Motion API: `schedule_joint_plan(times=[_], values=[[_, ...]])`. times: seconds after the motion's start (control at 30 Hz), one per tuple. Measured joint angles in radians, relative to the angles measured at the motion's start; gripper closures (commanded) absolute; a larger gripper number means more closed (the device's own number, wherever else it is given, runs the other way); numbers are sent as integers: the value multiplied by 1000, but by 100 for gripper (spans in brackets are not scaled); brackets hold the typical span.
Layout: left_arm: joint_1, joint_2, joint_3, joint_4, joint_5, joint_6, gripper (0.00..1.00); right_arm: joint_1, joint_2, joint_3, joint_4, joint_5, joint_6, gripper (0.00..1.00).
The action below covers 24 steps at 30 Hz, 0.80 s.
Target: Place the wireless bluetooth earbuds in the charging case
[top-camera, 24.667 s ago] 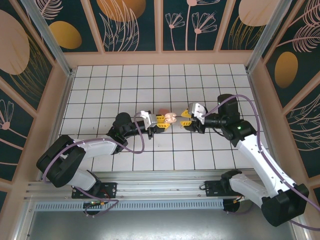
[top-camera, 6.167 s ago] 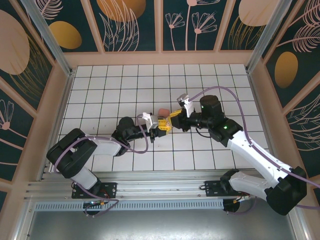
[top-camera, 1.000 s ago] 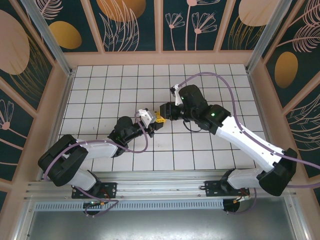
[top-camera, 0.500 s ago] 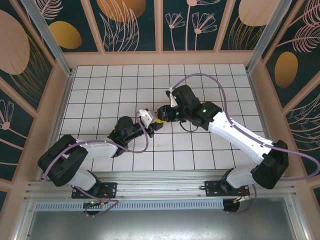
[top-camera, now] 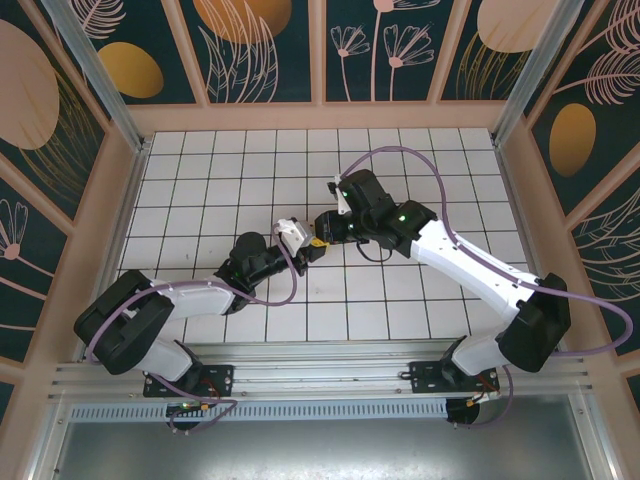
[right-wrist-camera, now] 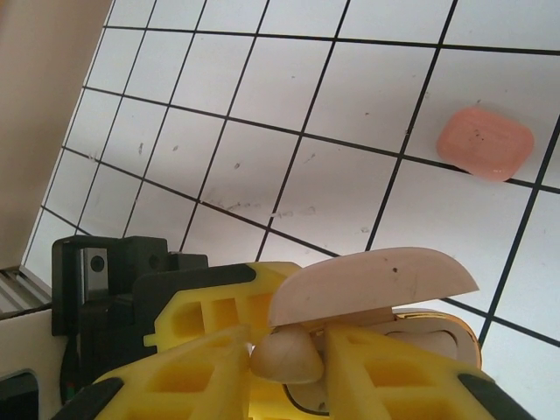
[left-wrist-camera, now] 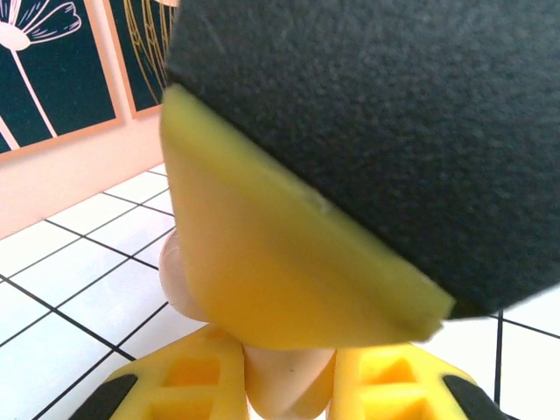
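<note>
We saw the right arm (top-camera: 455, 250) had swung further left. The right fingers (right-wrist-camera: 394, 381) pinched an earbud (right-wrist-camera: 284, 354) right by the open case (right-wrist-camera: 376, 280), held tight by the left fingers (left-wrist-camera: 376, 389).

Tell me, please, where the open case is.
The case is mid-table in the left claw; in the right wrist view, the right claw holds an earbud below its lid.

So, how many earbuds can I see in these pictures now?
1. The earbud sits between the fingers of the right gripper, right at the open charging case. A second one may be hidden inside the case.
</note>
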Motion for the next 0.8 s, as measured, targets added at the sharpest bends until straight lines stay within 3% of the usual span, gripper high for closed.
schedule_joint_plan(times=[0.27,0.8], values=[[0,-1,0,-8,53,1,90,-21,-32,-29,-6,-56,-124,75],[0,-20,10,-29,294,-16,88,-114,-178,-166,-5,-357,-481,75]])
